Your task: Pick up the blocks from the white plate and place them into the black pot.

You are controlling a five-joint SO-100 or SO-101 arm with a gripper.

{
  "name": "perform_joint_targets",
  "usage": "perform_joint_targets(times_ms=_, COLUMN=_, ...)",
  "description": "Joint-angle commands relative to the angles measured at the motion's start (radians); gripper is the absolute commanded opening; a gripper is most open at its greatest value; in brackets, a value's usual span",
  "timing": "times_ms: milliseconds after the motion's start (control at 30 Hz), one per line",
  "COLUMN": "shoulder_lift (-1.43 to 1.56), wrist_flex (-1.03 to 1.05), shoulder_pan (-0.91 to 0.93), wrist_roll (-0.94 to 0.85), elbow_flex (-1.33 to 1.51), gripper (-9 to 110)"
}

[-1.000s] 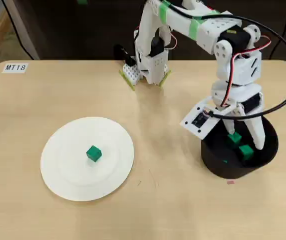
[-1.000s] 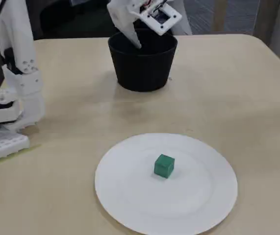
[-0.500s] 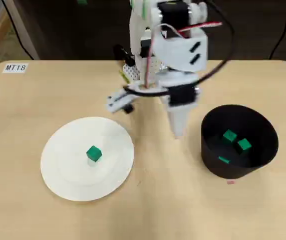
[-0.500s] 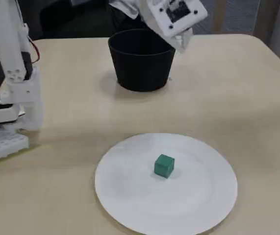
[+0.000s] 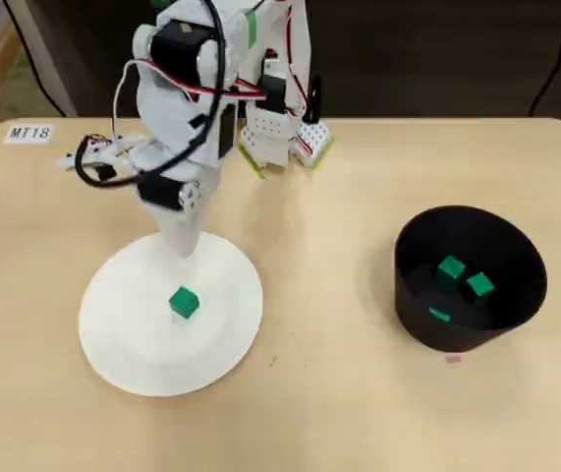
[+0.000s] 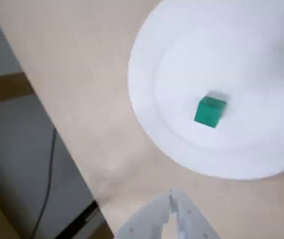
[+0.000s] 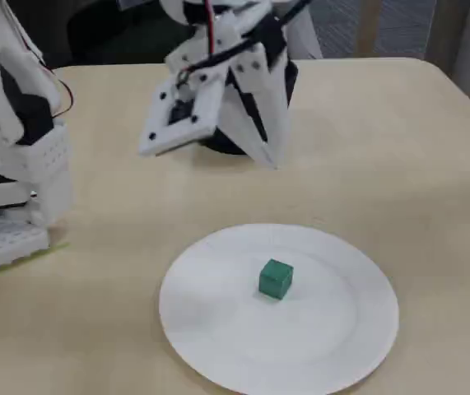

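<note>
One small bright green cube (image 5: pixel 184 303) is lying on the round white plate (image 5: pixel 113 344); three are sitting in the matte black pot (image 5: pixel 516 305). Wrist view: I am seeing the white gripper (image 6: pixel 171 209) with jaws closed, empty. Fixed view: I am judging that the next move calls for opening and descending.

A light wooden table (image 5: pixel 339 197) with rounded corners is seen in all views. A small white label (image 5: pixel 30 133) printed "MT18" is stuck flat near its far left corner in the overhead view. A small pinkish mark (image 5: pixel 452 358) is seen on the tabletop there, and a dark cable (image 6: pixel 46 174) is seen hanging beyond the table's edge in the wrist view.
</note>
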Motion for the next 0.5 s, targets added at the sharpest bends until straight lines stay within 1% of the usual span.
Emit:
perform_joint_targets(times_ms=0, shoulder_lift=0.130, wrist_flex=-0.089, shoulder_pan=0.028, wrist_roll=0.005, elbow_flex=0.189, gripper=-2)
perform_joint_targets(times_ms=200, shoulder_lift=-0.060, wrist_flex=-0.086, shoulder_pan=-0.025, wrist_roll=-0.018, elbow_flex=0.186, gripper=-2)
perform_joint_targets(times_ms=467, shoulder_lift=-0.264, wrist_flex=-0.091, shoulder_pan=-0.008, wrist_roll=-0.029, elbow_flex=0.077, gripper=-2)
